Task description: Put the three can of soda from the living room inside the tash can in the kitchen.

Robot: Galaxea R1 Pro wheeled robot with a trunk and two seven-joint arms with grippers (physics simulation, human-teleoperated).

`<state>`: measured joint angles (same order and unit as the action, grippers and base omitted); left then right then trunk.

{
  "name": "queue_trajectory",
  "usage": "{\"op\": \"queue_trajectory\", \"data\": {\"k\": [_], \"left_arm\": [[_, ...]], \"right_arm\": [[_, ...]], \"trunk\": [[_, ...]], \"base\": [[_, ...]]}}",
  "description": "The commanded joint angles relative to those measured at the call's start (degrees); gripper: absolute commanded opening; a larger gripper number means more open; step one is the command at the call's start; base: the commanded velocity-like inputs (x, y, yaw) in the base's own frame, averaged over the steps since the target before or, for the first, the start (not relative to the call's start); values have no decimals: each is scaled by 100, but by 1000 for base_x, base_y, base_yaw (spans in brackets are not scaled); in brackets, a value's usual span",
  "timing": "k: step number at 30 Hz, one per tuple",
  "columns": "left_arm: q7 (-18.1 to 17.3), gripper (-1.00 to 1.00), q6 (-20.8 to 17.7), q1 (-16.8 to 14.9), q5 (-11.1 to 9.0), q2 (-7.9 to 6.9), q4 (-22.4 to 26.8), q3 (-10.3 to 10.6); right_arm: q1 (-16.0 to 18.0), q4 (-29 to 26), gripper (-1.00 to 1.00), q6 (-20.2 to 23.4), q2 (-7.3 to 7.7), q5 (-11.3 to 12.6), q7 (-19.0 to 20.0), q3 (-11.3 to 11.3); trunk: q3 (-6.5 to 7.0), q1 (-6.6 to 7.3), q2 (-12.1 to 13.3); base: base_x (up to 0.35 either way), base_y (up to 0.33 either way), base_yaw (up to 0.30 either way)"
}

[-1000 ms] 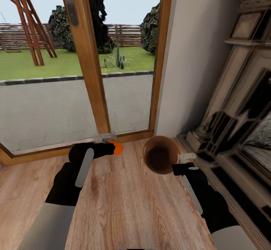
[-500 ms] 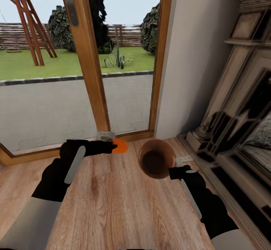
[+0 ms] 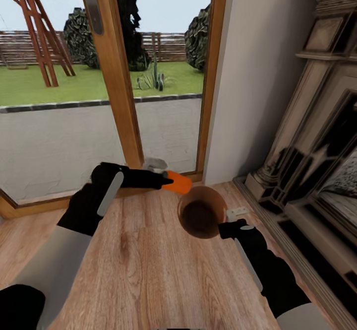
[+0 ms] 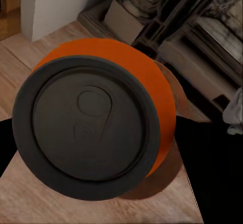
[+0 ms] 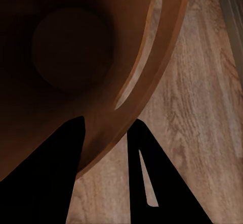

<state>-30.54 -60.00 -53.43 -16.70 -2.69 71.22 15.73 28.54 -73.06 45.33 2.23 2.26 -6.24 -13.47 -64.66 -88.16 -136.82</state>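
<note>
Two hands: left hand (image 3: pixel 166 180) is clamping the orange can (image 3: pixel 178 182); right hand (image 3: pixel 229 223) is pinching the bin (image 3: pixel 201 212) rim.
Reason: bin is being held beside the can for dropping in.

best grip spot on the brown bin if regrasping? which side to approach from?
Judging from the pose: the trash can is an open, tapered round bin, so pinching its thin rim suits it, one finger inside the wall, one outside. Come from its right side, where the right gripper already pinches the rim; the left gripper with the orange can crowds the other side.

soda cans: 1 (image 3: pixel 178 182) | trash bins: 1 (image 3: pixel 184 202) | pincers: 2
</note>
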Motion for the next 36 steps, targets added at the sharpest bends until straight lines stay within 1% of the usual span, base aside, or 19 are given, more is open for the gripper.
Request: {"op": "queue_trajectory", "data": {"k": [1,2,4,5,6,8,11,13,16,20,22,23,24,25,26,31,33,34,36], "left_arm": [[-116,-100,0,-55,21,24,-37,104],[-199,-100,0,-89,23,43,-61,224],[-253,-100,0,-111,27,58,-93,352],[-289,-100,0,-125,30,69,-134,462],[-302,-100,0,-130,31,77,-155,508],[-329,-100,0,-140,33,118,-229,630],[-345,-100,0,-148,44,169,-375,948],[-338,-100,0,-149,51,179,-428,1088],[-316,-100,0,-150,61,204,-547,1201],[-299,-100,0,-150,78,292,-782,1321],[-291,-100,0,-150,86,337,-881,1427],[-261,-100,0,-150,91,364,-969,1571],[-239,-100,0,-150,90,369,-994,1614],[-113,-100,0,-150,94,387,-1058,1718],[-4,-100,0,-150,95,400,-1079,1755],[294,-100,0,-150,96,472,-1105,1802],[427,-100,0,-150,96,478,-1108,1918],[516,-100,0,-150,93,481,-1109,2023],[616,-100,12,-150,91,484,-1109,2112]], "right_arm": [[3,-2,-100,1,-8,-41,5,-1],[3,-1,-100,1,-13,-41,6,-3],[3,0,-100,2,-19,-41,6,-6],[3,1,-100,2,-24,-38,5,-9],[3,5,-100,2,-27,-37,4,-14],[3,20,-100,2,-33,-35,-8,-71],[3,33,-100,3,-37,-33,-28,-202],[3,35,-100,4,-38,-33,-32,-226],[3,36,-100,9,-38,-33,-34,-244],[3,37,-100,10,-44,-32,-35,-256],[3,37,-100,11,-45,-32,-35,-259],[3,37,-100,11,-46,-32,-32,-260],[3,37,-100,11,-47,-32,-33,-260],[3,37,-100,11,-47,-32,-32,-261],[3,37,-100,11,-47,-32,-30,-264],[3,37,-100,11,-47,-32,-34,-269],[3,37,-100,11,-47,-32,-35,-269],[3,37,-100,11,-47,-32,-35,-270],[1,39,-100,11,-47,-32,-35,-280]], "trunk": [[1,0,0],[1,0,0],[1,0,0],[1,0,0],[1,0,0],[1,0,0],[1,0,0],[1,0,0],[1,0,0],[1,0,0],[1,0,0],[1,0,0],[1,0,0],[1,0,0],[1,0,0],[1,0,0],[1,0,0],[1,0,0],[1,0,0]], "base": [[0,0,0],[0,0,0],[0,0,0],[0,0,0],[0,0,0],[0,0,0],[0,0,0],[0,0,0],[0,0,0],[0,0,0],[0,0,0],[0,0,0],[0,0,0],[0,0,0],[0,0,0],[0,0,0],[0,0,0],[0,0,0],[0,0,0]]}}
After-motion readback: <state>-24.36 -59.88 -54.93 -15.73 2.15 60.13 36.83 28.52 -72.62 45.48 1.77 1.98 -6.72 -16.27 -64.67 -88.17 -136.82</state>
